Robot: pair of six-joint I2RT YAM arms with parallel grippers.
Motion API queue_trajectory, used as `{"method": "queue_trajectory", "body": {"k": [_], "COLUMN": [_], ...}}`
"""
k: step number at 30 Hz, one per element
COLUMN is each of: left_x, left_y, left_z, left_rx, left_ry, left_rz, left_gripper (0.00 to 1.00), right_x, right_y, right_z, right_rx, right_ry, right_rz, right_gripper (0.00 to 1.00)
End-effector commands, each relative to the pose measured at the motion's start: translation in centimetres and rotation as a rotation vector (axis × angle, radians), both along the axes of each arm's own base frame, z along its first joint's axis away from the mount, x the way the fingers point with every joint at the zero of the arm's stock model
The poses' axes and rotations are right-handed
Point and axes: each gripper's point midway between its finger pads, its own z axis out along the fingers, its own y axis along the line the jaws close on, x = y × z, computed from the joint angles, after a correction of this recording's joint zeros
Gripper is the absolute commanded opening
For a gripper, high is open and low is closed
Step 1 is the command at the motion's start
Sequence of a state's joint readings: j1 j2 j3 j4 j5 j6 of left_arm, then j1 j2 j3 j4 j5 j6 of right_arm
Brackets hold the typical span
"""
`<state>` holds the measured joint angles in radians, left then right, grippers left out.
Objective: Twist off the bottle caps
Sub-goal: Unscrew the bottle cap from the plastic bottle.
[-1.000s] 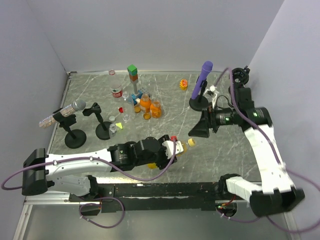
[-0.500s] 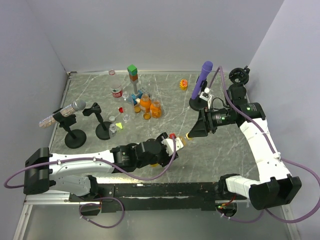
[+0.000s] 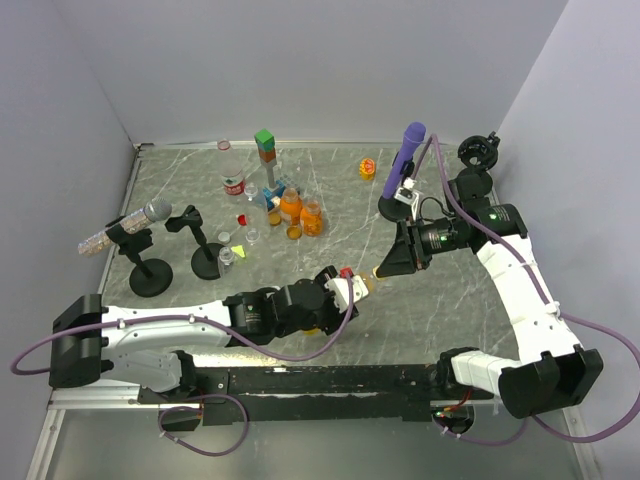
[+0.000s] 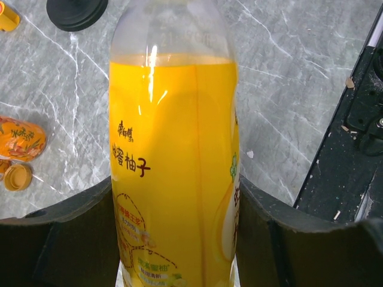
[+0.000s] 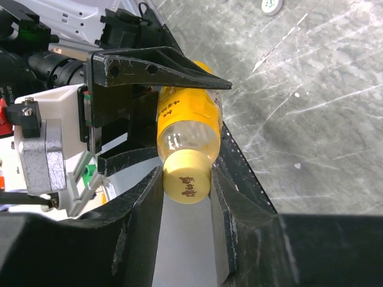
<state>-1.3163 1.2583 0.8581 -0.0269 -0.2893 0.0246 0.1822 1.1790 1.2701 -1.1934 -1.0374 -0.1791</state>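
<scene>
A grey marbled desk [image 3: 430, 310] with two robot arms meeting above it. The left pincer [image 4: 176, 233] grips the body of a yellow juice bottle [image 4: 173, 137], one dark finger pressed against each side of the label. The bottle tilts upwards, its neck reaching out beyond the left pincer towards the other arm. The right pincer [image 5: 187, 194] is closed on the bottle's yellow cap [image 5: 187, 182], with a finger touching each side, so the cap sits right between its tips.

Several things could go wrong from here. The cap is small and smooth-looking, so the right pincer's fingers may slide round it instead of turning it. The bottle is round and glossy, so it may spin inside the left pincer's hold and the cap would never loosen. If the two arms are not lined up, twisting could bend the neck or drag the bottle out of one grip. The bottle looks empty but is tilted, so any juice left inside could pour onto the desk below the pincers once the cap comes free.

The bottle is clear plastic, wrapped to the shoulder in a bright yellow-orange label. The label carries dark Chinese characters. The cap is much narrower than the body and has small dark print on top.
</scene>
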Motion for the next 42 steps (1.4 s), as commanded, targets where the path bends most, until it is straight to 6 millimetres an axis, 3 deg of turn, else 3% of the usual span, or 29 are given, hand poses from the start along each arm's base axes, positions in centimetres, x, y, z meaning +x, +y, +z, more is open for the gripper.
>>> {"method": "queue_trajectory", "body": {"k": [1, 8, 13, 17, 20, 24, 28, 31, 34, 37, 38, 42], "left_x": [0.4, -0.9, -2.9, -4.1, -4.7, -4.7, -4.1, -3.5, -2.9, -2.5, -2.4, -1.8], "left_y": [-1.3, -1.0, -0.4, 0.1, 0.5, 1.0, 1.0, 1.1, 1.1, 1.2, 1.2, 1.1], "left_z": [4.0, 4.3, 5.5, 5.9, 6.3, 6.1, 6.0, 5.4, 4.9, 4.7, 4.8, 5.3], "left_rx": [-0.137, -0.16, -0.216, -0.221, -0.224, -0.2, -0.181, -0.152, -0.133, -0.132, -0.135, -0.137], "left_ry": [-0.032, -0.024, 0.023, 0.066, 0.076, 0.094, 0.094, 0.099, 0.112, 0.111, 0.1, 0.055], "left_rz": [0.017, -0.056, -0.237, -0.377, -0.472, -0.529, -0.517, -0.486, -0.443, -0.406, -0.394, -0.33], "left_gripper": [0.06, 0.06, 0.06, 0.06, 0.06, 0.07, 0.07, 0.06, 0.06, 0.05, 0.05, 0.05], "right_x": [-0.5, -2.3, -4.2, -5.6, -6.5, -6.5, -5.7, -4.8, -3.7, -4.2, -4.5, -5.2], "right_y": [0.3, 0.6, 0.8, 0.9, 0.8, 0.6, 0.7, 0.8, 0.5, 0.3, 0.2, 0.0], "right_z": [0.8, 2.2, 2.3, 2.2, 3.0, 3.8, 4.1, 3.9, 5.2, 7.7, 8.7, 10.5], "right_rx": [0.008, 0.06, 0.049, 0.049, 0.079, 0.062, 0.042, 0.02, -0.027, 0.005, 0.024, 0.1], "right_ry": [-0.022, -0.127, -0.288, -0.495, -0.747, -1.012, -1.026, -0.953, -0.907, -0.91, -0.91, -0.842], "right_rz": [0.031, 0.178, 0.34, 0.485, 0.594, 0.639, 0.617, 0.543, 0.414, 0.346, 0.321, 0.236], "right_gripper": [0.22, 0.07, 0.01, 0.01, 0.01, 0.04, 0.09, 0.23, 0.66, 0.95, 0.99, 0.99]}}
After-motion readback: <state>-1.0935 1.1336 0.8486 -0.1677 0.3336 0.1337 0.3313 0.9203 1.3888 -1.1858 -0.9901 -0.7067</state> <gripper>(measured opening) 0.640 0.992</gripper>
